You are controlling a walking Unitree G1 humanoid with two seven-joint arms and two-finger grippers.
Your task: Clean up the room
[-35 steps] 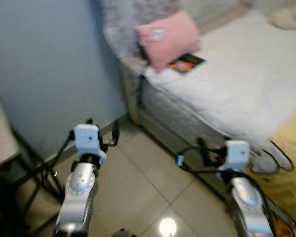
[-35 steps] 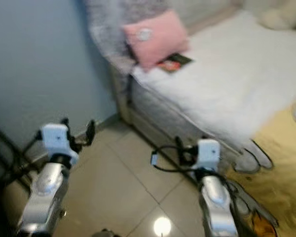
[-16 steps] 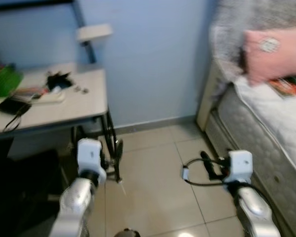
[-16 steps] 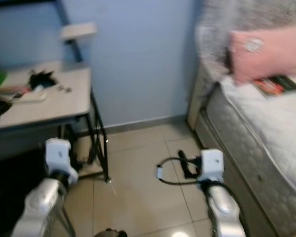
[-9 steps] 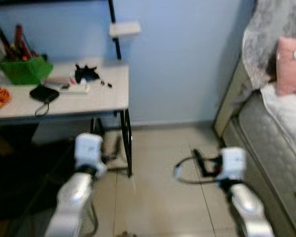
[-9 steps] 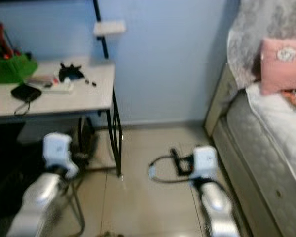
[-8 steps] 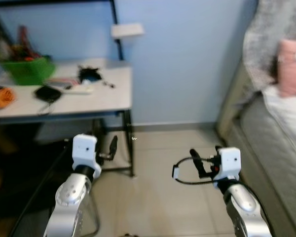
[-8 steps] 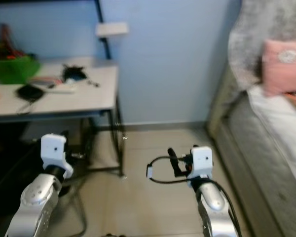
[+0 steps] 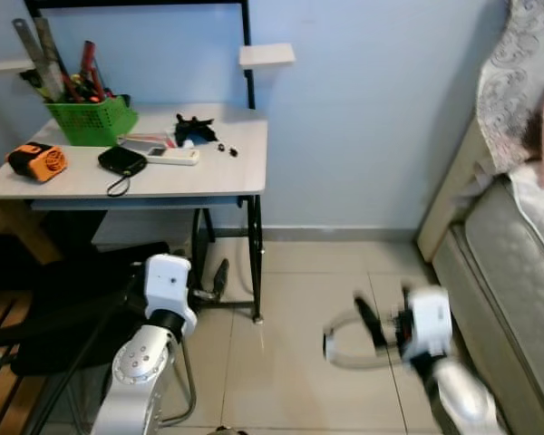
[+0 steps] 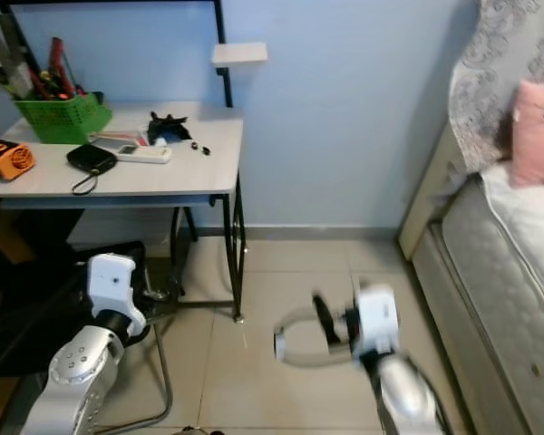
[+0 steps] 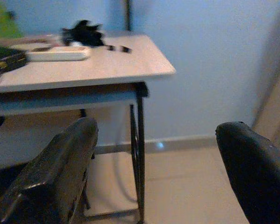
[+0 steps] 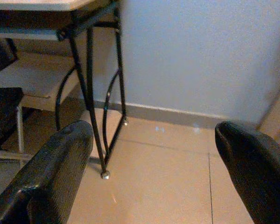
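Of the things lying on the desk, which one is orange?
The small orange device at the desk's far left end. The pouch beside it is black, the remote white, and the basket green.

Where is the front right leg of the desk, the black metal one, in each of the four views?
Left eye view: the desk leg runs down from the tabletop corner, left of centre.
Right eye view: same leg, also left of centre.
Left wrist view: under the tabletop corner, near the middle.
Right wrist view: the nearer leg, ending in a small round foot.
Shared landmark: the grey skirting board along the blue wall behind it.
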